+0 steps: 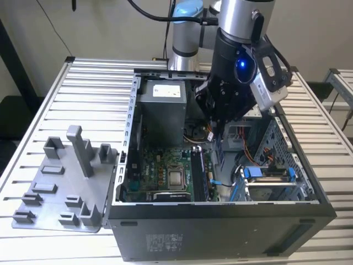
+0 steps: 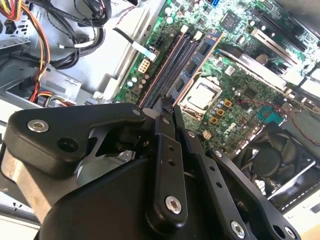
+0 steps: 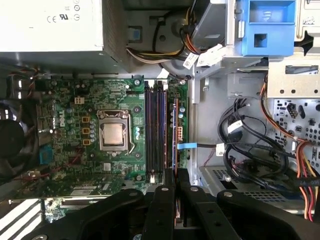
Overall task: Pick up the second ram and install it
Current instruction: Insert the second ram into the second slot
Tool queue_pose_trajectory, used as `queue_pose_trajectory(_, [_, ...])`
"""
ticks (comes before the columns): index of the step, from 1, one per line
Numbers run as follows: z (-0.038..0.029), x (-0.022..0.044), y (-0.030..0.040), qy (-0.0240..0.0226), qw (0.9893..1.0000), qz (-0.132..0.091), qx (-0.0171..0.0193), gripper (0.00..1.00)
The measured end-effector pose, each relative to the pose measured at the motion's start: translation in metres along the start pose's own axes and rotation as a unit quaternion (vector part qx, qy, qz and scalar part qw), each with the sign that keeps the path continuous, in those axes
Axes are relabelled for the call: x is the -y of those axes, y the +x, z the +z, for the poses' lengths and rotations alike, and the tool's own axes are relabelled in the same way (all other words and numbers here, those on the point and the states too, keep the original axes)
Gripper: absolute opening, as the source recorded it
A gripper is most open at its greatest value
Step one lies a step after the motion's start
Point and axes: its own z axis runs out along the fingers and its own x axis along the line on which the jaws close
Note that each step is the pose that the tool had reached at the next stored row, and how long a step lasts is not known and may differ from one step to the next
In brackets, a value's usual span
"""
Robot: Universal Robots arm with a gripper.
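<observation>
Gripper (image 3: 172, 187) pinching thin dark second ram (image 3: 175, 131) edge-on above motherboard (image 3: 75, 100).

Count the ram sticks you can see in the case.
1: the second ram, on edge beside the dark memory slots, its end in the gripper. Another may sit hidden in a slot.

The second ram (image 2: 199, 57), a thin dark stick bearing black chips, stands on edge alongside the memory slots (image 2: 172, 60).

The claw (image 3: 172, 181) hides one end of the second ram (image 3: 175, 132) between its fingers.
</observation>
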Motion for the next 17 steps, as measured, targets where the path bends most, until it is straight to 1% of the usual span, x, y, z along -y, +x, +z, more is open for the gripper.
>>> queue_pose_trajectory(17, [0.0196, 0.0001, -0.0003, -0.0001, 1.0000, 0.000, 0.0000, 0.14])
